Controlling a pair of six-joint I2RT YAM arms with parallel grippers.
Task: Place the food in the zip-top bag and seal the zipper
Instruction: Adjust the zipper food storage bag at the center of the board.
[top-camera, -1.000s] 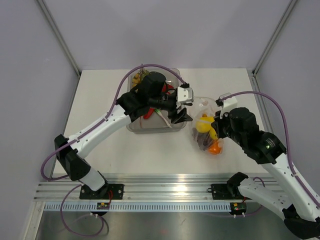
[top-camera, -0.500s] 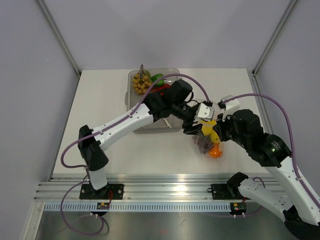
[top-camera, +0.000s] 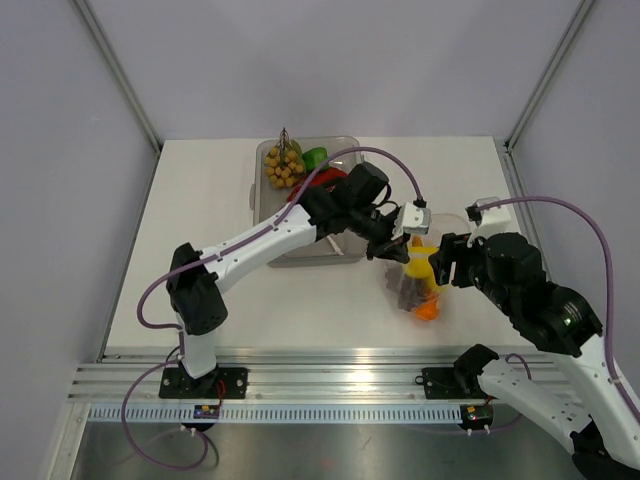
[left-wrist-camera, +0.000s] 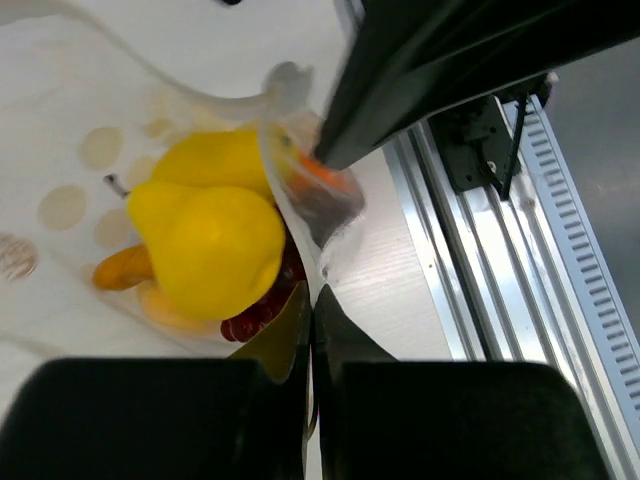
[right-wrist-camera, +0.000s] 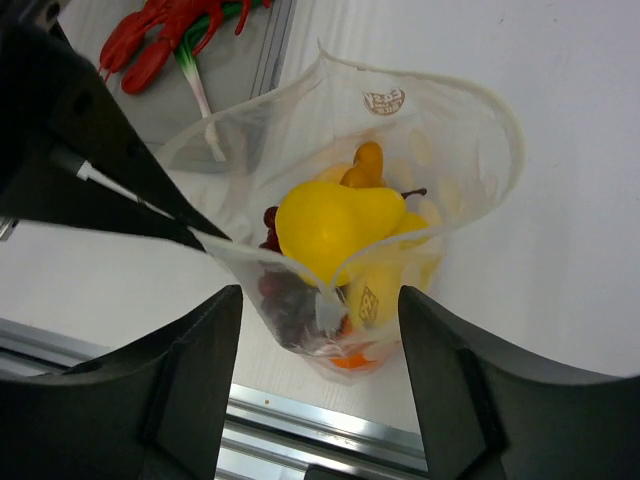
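Note:
The zip-top bag (top-camera: 412, 285) stands on the table with its mouth open, a clear dotted pouch (right-wrist-camera: 440, 130). Inside lies the food: a yellow pear (right-wrist-camera: 335, 225), purple grapes (right-wrist-camera: 285, 295) and an orange (right-wrist-camera: 358, 360). My left gripper (top-camera: 392, 250) is shut on the bag's rim strip, the zipper (left-wrist-camera: 290, 200), which runs straight into its closed jaws (left-wrist-camera: 311, 300). My right gripper (top-camera: 438, 262) hangs open just right of the bag, its fingers (right-wrist-camera: 190, 380) spread to either side of the pouch without touching it.
A rigid clear tray (top-camera: 300, 255) sits behind the left arm, holding a yellow grape bunch (top-camera: 283, 168), a green pepper (top-camera: 315, 157) and red pieces (right-wrist-camera: 160, 40). The metal rail (top-camera: 330, 375) runs along the near table edge.
My left arm moved down and slightly right to the bag and shut on its rim. The right gripper let go of the bag, opened, and drew back slightly.

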